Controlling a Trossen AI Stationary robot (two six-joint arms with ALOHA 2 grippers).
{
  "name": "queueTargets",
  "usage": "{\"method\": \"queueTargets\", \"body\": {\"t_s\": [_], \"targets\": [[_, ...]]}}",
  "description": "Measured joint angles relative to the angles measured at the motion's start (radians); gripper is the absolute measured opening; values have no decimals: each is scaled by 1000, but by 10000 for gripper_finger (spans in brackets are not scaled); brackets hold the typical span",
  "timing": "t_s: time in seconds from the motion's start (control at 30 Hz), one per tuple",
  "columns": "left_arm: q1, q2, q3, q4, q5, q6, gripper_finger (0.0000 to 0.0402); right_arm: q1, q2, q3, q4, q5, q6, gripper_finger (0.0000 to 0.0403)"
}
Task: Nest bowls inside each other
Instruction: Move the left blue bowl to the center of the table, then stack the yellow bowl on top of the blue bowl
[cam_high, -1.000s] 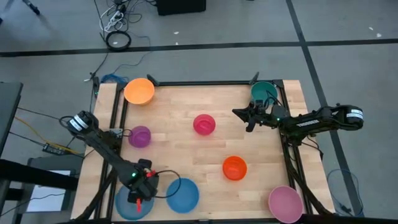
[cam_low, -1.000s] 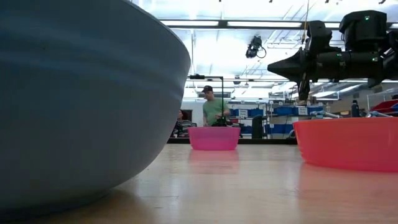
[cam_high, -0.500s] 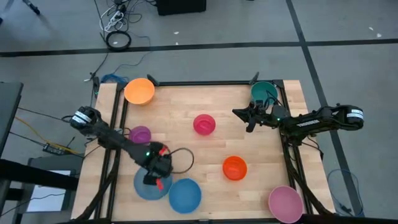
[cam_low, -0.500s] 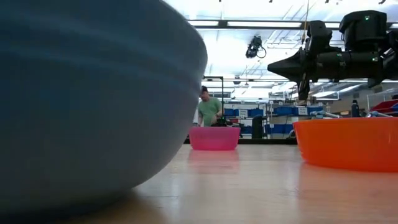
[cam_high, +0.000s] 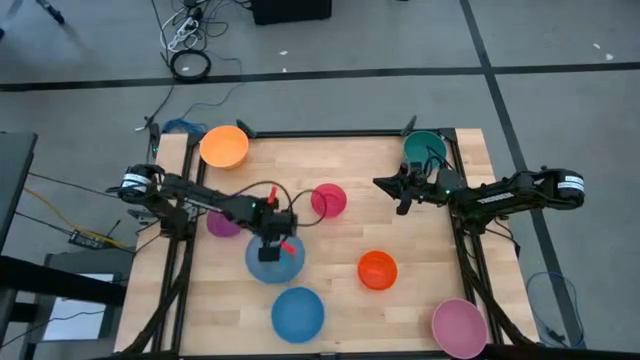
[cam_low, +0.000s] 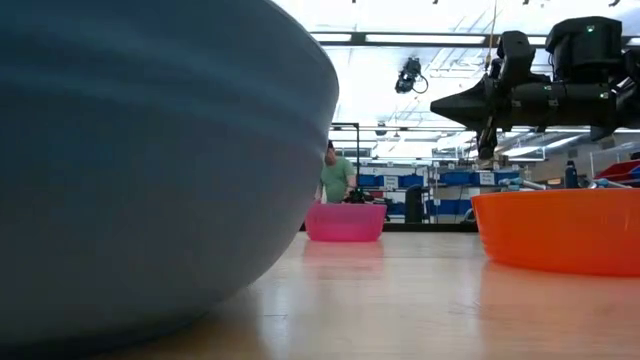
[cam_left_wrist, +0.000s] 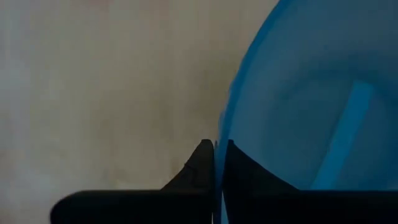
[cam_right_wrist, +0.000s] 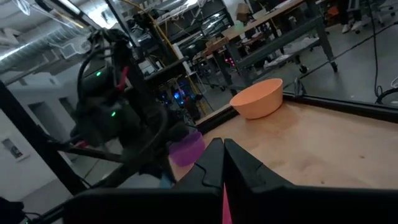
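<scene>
My left gripper (cam_high: 272, 243) is shut on a pale blue bowl (cam_high: 273, 268) left of the table's middle, between the purple bowl (cam_high: 222, 224) and the magenta bowl (cam_high: 328, 200). A darker blue bowl (cam_high: 298, 312) rests on its base at the near edge and fills the left of the low view (cam_low: 150, 170). The red-orange bowl (cam_high: 377, 270), yellow-orange bowl (cam_high: 224, 146), green bowl (cam_high: 424, 147) and pale pink bowl (cam_high: 459, 326) stand apart on the table. My right gripper (cam_high: 381, 182) is shut and hovers level near the green bowl. My left gripper pinches the pale blue bowl's rim (cam_left_wrist: 222, 124) on its far side, one finger (cam_left_wrist: 200, 158) outside the wall and one inside. The fingers come from above, pointing steeply down. I cannot tell whether the bowl's base touches the table.
A black frame (cam_high: 320, 133) runs along the table's edges. The left arm lies across the purple bowl. Bare wood lies between the magenta, red-orange and green bowls. A person (cam_low: 336, 178) stands in the room beyond the far edge.
My left gripper has swung from the table's near left corner toward the far edge and the right, to left of the middle. It has carried the pale blue bowl with it, to the far side of the darker blue bowl.
</scene>
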Motion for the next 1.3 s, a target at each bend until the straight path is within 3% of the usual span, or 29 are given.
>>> {"method": "queueTargets", "body": {"t_s": [0.17,0.87,1.0,1.3], "targets": [[50,1,37,84,-24,45,16,-1,0,0,0,-8,0,0],[81,2,50,64,41,68,25,-1,0,0,0,-21,18,0],[73,3,50,61,48,46,57,-1,0,0,-4,-66,18,0],[41,3,50,72,36,-13,184,-1,0,0,-22,-131,17,0]]}}
